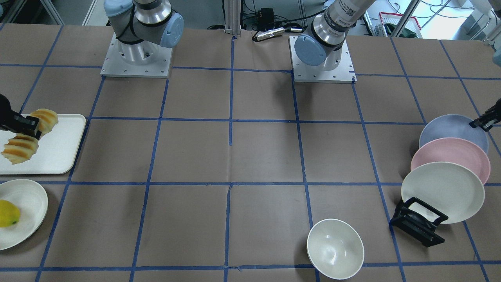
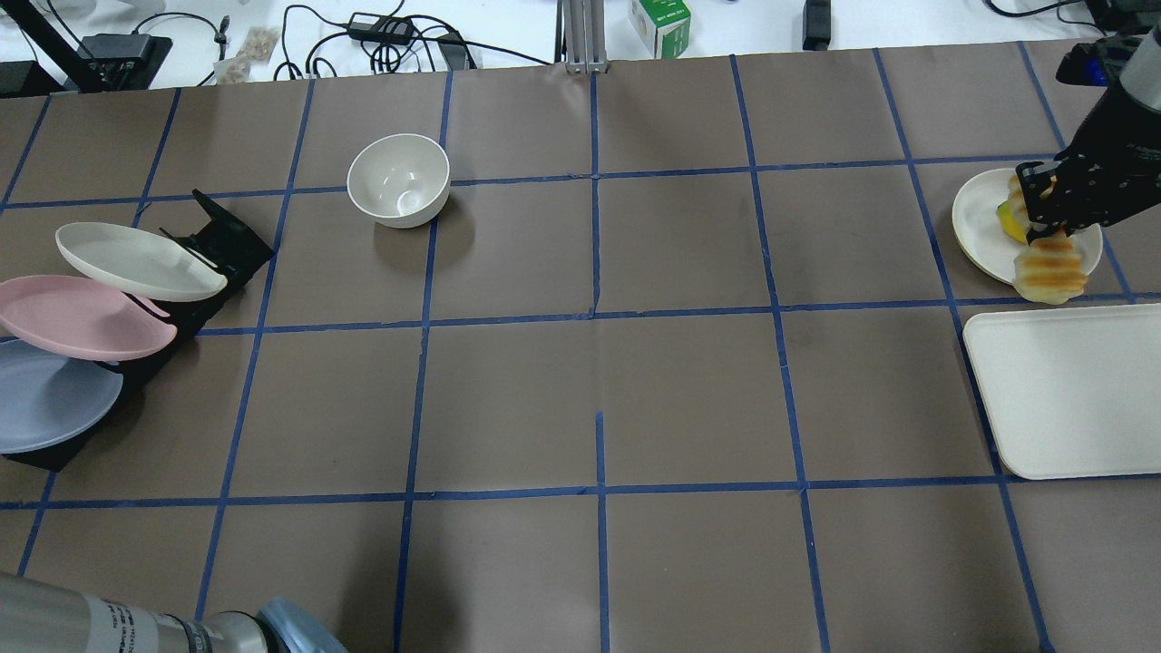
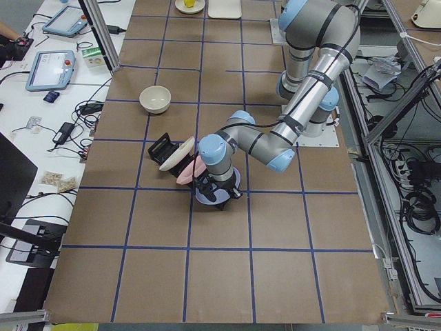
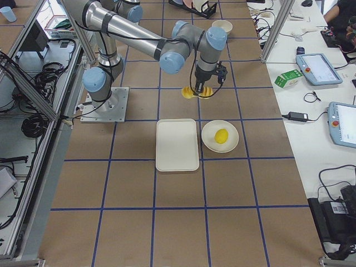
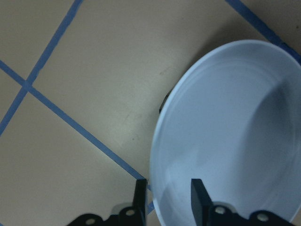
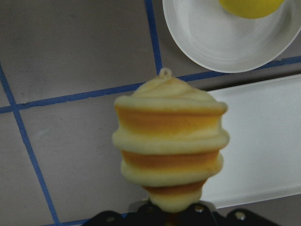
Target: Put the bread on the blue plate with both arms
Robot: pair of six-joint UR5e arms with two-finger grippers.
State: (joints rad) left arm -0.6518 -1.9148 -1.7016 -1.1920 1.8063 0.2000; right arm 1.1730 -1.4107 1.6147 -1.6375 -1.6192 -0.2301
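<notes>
The bread (image 1: 23, 145), ridged orange-brown with pale sides, hangs in my right gripper (image 1: 28, 130), which is shut on its middle and holds it up above the white tray's area. It fills the middle of the right wrist view (image 6: 170, 150). The blue plate (image 1: 450, 129) leans at the back of the black rack (image 1: 419, 221). My left gripper (image 1: 480, 123) is at the plate's rim. In the left wrist view its fingers (image 5: 197, 200) stand astride the rim of the blue plate (image 5: 235, 132) with a gap still showing between them.
A pink plate (image 1: 450, 156) and a cream plate (image 1: 442, 192) lean in the same rack in front of the blue one. A white bowl (image 1: 335, 248) stands near the front. A white tray (image 1: 54, 152) and a cream plate (image 1: 29, 199) holding a yellow fruit (image 1: 8, 213) lie by the right gripper.
</notes>
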